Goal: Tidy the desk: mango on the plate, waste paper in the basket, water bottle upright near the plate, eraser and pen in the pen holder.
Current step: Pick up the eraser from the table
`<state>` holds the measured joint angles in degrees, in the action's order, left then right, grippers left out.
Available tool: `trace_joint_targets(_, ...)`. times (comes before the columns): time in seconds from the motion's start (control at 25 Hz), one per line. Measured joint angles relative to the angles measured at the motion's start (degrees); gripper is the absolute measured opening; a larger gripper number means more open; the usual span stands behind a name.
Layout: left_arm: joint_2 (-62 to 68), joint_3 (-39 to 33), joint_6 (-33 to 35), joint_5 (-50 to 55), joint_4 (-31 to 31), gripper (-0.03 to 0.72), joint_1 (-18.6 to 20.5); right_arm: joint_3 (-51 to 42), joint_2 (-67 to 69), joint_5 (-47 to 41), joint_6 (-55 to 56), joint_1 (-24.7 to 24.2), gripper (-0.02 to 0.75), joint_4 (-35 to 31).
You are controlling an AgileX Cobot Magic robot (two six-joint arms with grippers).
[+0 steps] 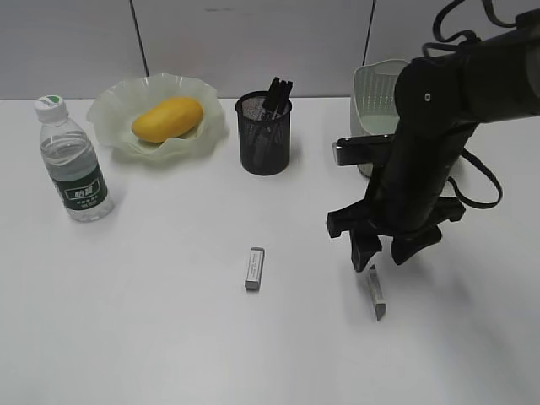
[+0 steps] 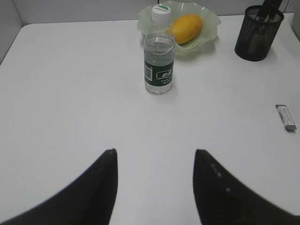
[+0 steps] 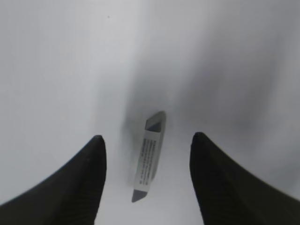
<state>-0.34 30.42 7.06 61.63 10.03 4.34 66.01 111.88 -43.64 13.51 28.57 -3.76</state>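
Two erasers lie on the white desk: one eraser in a grey-white sleeve at lower centre of the exterior view, and a second eraser to its right, under the right gripper.

The right gripper hangs just above that second eraser with its fingers spread and nothing between them. In the right wrist view the eraser sits low in the gap, nearer the left finger than the right. Its long axis runs almost bottom to top of that frame, tipped a little rightward at the top, so the fingers would close across its narrow width. In the exterior view it points from upper left down toward the lower right.

For a clean pick, I would shift slightly to centre the eraser, descend straight until the fingertips flank it, then close gently so it does not skid.

The left gripper is released and empty at the bottom of its view.

The mango lies on the plate, the water bottle stands upright beside it, and dark pens stand in the pen holder.
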Motion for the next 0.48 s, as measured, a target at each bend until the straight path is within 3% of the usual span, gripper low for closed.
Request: trace_joint_targets(0.48, -0.02, 0.0, -0.62, -0.02, -0.28, 0.398, 0.0, -0.39, 2.19, 0.91, 5.5, 0.8, 0.414, 2.82)
